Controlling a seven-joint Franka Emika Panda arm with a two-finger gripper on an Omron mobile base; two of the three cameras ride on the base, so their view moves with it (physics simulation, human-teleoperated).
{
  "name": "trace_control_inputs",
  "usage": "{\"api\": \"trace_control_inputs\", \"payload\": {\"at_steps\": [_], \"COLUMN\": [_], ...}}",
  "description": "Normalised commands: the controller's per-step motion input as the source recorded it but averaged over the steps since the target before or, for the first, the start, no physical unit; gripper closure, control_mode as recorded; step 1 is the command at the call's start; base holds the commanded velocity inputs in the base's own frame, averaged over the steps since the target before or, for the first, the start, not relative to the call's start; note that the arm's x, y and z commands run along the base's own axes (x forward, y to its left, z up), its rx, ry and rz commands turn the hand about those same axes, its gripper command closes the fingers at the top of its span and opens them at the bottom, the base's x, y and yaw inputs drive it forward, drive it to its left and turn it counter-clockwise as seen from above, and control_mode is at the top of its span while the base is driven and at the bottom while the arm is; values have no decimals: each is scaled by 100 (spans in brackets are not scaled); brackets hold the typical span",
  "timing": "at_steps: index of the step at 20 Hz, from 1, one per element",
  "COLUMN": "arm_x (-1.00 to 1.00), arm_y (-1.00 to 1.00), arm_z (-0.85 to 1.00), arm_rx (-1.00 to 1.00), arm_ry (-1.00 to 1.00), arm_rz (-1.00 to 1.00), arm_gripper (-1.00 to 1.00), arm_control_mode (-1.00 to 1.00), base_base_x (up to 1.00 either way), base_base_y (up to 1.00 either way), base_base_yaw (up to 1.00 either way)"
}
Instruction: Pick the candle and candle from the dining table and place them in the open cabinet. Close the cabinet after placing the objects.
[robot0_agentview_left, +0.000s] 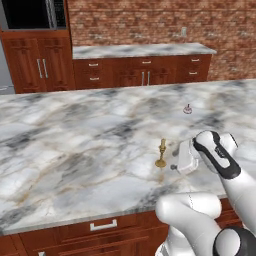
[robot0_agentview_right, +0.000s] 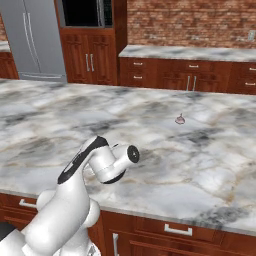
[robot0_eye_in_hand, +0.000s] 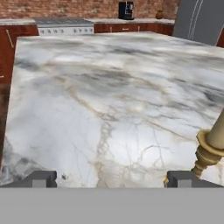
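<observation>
Brass-gold candlestick candle (robot0_agentview_left: 161, 153) stood upright on the marble dining table (robot0_agentview_left: 75, 150), not far from the near edge, and the gripper (robot0_agentview_left: 175, 166) sat low just to its right in the left base view, not touching it as far as I could tell. In the hand view the two dark fingertips (robot0_eye_in_hand: 40, 179) were spread wide apart with nothing between them, and the candle (robot0_eye_in_hand: 209, 148) was off at the right edge, just outside the right tip rather than in the gap. So I'd call this the very first step: lining up for the grab on candle number one.

The other candle (robot0_agentview_left: 188, 109), a small roundish thing, sat well apart, farther back on the table (robot0_agentview_right: 200, 165); it also showed in the right base view (robot0_agentview_right: 180, 119).

My guess at the next move: slide the hand sideways until the stem sits between the fingers, then close. It's slim and tall, so a bump from the finger could tip it over.
</observation>
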Motion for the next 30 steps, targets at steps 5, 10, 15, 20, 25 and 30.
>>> {"api": "trace_control_inputs", "payload": {"at_steps": [5,10,15,20,25,30], "arm_x": [35,27,29,24,30,16], "arm_y": [0,0,0,2,-25,-3], "arm_z": [-2,-24,-11,-37,-6,-7], "arm_rx": [3,1,6,4,6,6], "arm_ry": [0,2,0,4,0,0], "arm_rz": [-17,-13,5,9,0,0], "arm_gripper": [-100,-100,-100,-100,-100,-100], "arm_control_mode": [-100,-100,-100,-100,-100,-100], "base_base_x": [0,0,0,0,0,0], "base_base_y": [0,0,0,0,0,0], "base_base_yaw": [0,0,0,0,0,0]}}
